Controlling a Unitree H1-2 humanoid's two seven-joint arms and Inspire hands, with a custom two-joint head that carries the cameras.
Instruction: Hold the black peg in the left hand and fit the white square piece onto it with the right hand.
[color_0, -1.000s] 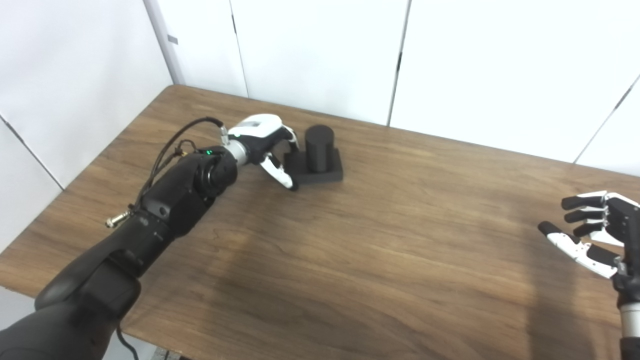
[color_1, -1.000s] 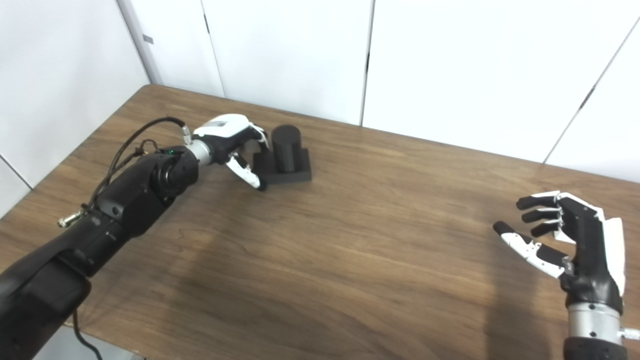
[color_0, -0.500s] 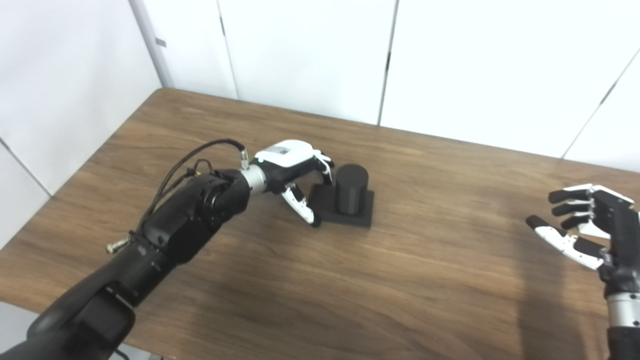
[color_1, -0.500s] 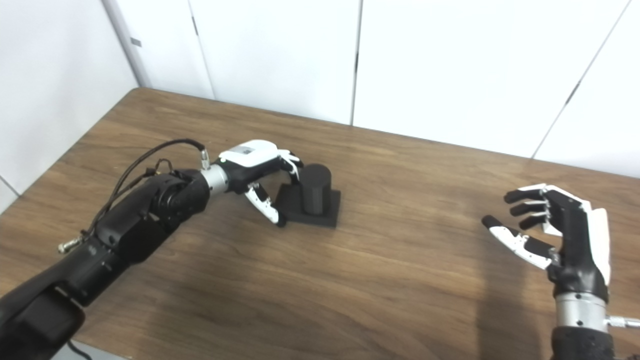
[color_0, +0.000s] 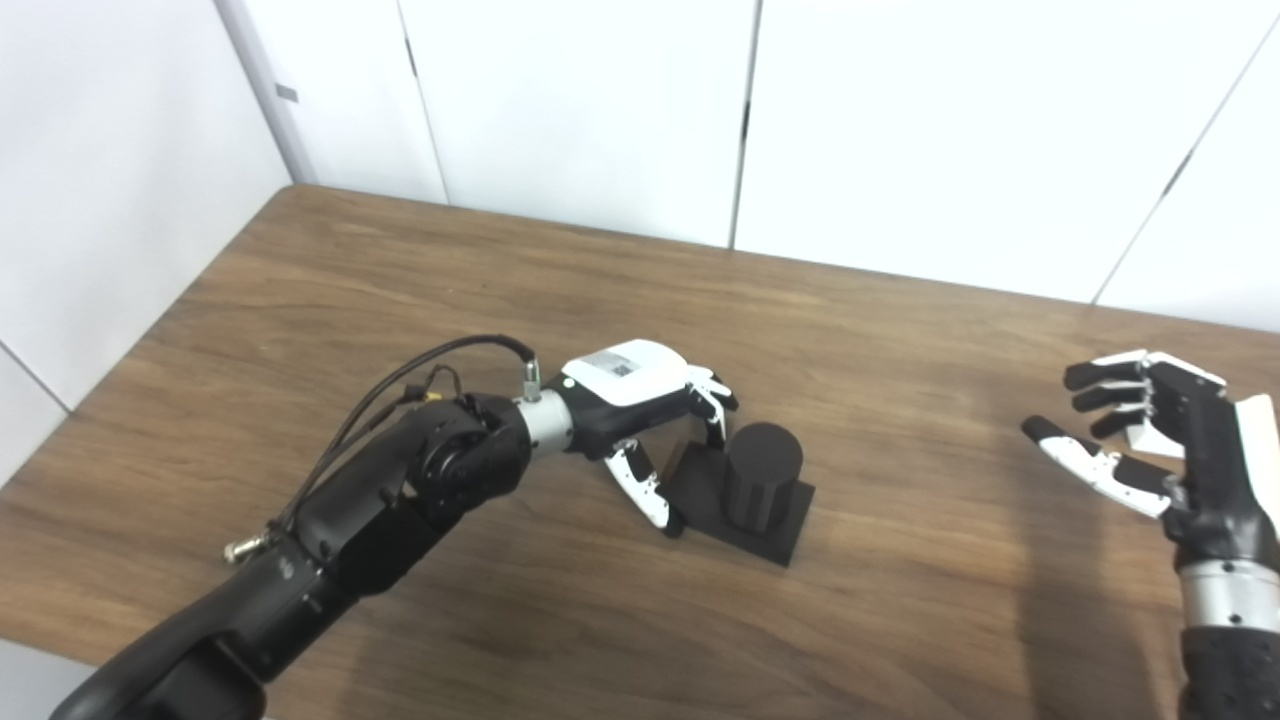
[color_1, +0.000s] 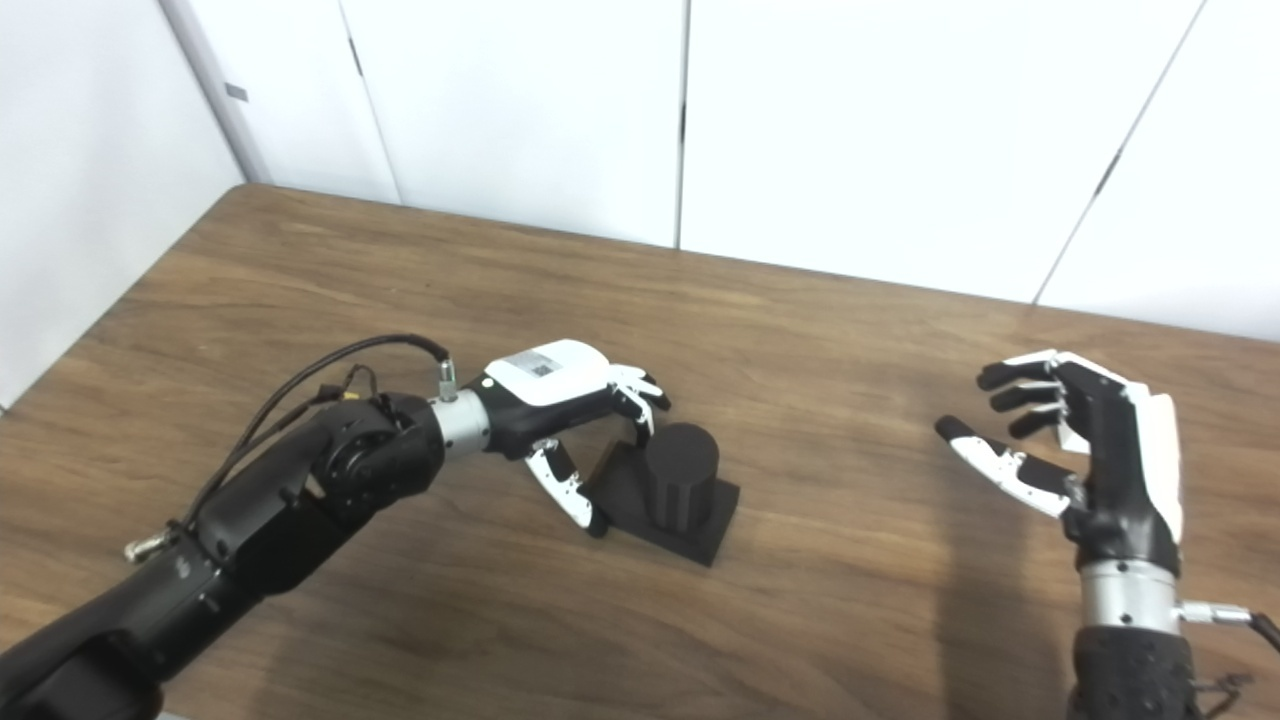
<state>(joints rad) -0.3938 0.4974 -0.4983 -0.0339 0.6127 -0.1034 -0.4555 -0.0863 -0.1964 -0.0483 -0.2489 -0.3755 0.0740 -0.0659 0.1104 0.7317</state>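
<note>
Left eye view: fingers (color_0: 712, 392) of the left hand (color_0: 640, 385) are curled apart around the base edge of the black peg (color_0: 762, 478), which is stood on the wooden table (color_0: 500, 270), while the right hand (color_0: 1165, 440) is held open, well apart.

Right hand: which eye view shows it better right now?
The right eye view: the right hand sits well inside the frame, open and empty above the table, wrist included. The left eye view shows the same open hand close to the picture's right edge, its outer side nearly cropped.
</note>
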